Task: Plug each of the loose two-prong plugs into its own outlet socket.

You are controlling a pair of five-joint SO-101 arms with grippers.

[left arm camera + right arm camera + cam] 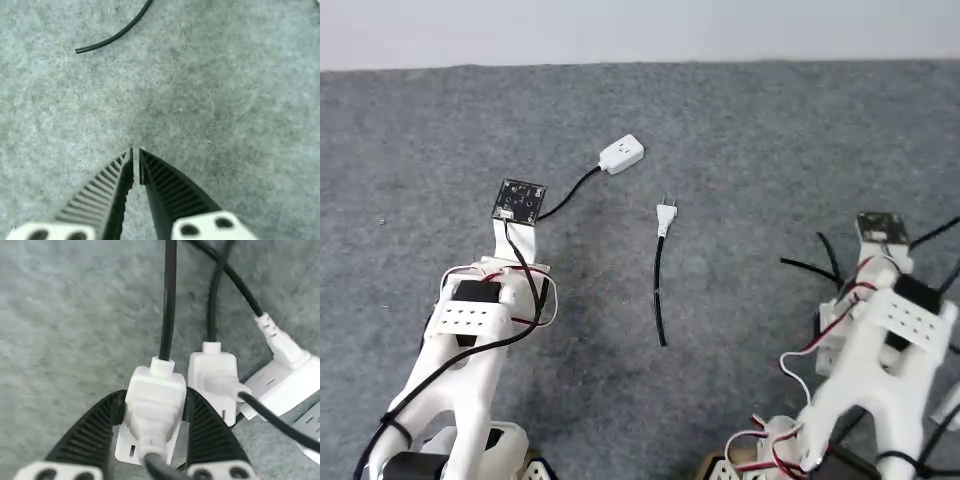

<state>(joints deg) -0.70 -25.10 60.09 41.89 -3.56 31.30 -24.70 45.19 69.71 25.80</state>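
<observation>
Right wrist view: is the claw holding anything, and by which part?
The right claw grips a white outlet socket by its two long sides, one finger on each. The left claw is shut on nothing.

High view down over table (800, 140), wrist views close (along fingers (107, 192)), facing it.

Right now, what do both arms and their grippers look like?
The left arm and right arm are white plastic with red, white and black wires looped along them. The left gripper and right gripper have black ribbed tapering fingers on white bases.
</observation>
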